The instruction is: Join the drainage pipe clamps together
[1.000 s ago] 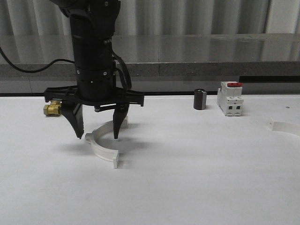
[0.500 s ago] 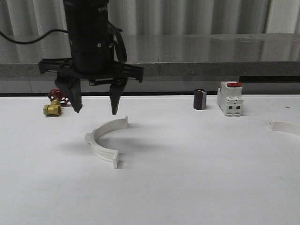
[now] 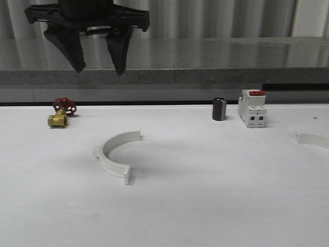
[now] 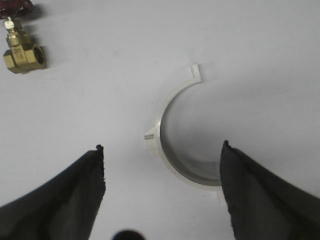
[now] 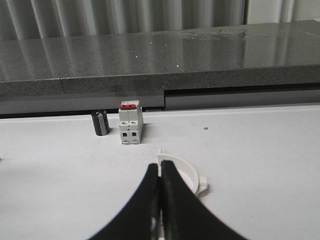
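One white drainage pipe clamp (image 3: 114, 157) lies flat on the table at the centre left, its opening facing right. My left gripper (image 3: 98, 66) hangs open high above it with nothing between its fingers. In the left wrist view the same clamp (image 4: 170, 145) lies far below, between the spread fingers of the left gripper (image 4: 162, 146). The second clamp (image 3: 311, 139) lies at the table's right edge. In the right wrist view my right gripper (image 5: 160, 166) is shut, its tips in front of that clamp (image 5: 187, 168), which partly hides behind them.
A brass valve with a red handle (image 3: 60, 114) sits at the back left. A small black cylinder (image 3: 219, 109) and a white block with a red switch (image 3: 252, 108) stand at the back right. A grey ledge runs along the table's far side.
My left gripper has risen straight up from around the centre-left clamp, staying open. The clamp stayed on the table and did not move.
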Tool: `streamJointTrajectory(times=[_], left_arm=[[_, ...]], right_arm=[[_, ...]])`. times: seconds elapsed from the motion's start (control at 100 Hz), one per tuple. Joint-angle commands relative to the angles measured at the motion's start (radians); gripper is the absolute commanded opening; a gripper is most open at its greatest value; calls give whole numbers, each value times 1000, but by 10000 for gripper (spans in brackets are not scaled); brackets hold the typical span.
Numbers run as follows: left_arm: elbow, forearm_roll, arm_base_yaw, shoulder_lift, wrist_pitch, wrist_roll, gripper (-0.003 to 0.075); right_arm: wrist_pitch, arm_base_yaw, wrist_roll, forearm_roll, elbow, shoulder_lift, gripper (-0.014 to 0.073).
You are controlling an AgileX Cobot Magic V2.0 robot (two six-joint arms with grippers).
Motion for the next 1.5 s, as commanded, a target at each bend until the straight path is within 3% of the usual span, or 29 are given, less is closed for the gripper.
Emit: streamJointTrajectory(times=[0.0, 0.27, 0.48, 0.71, 0.92, 1.35, 1.49], left_arm=[[-12, 7, 30, -78, -16, 37, 474], [120, -54, 186, -180, -101, 155, 474], [321, -71, 294, -319, -206, 175, 474], [574, -97, 362, -519, -327, 175, 473], [765, -97, 364, -721, -388, 177, 468], [1040, -119, 364, -1164, -424, 177, 304], [1077, -136, 364, -1284, -424, 177, 213]], right_arm=[[-73, -2, -3, -12, -16, -10, -68], [-73, -2, -3, -12, -16, -10, -68], [-73, -2, -3, -12, -16, -10, -68], [-73, -2, -3, -12, -16, -10, -68], [-73, -2, -3, -12, -16, -10, -68], [-73, -2, -3, -12, -16, -10, -68], [-73, -2, -3, -12, -16, -10, -68]])
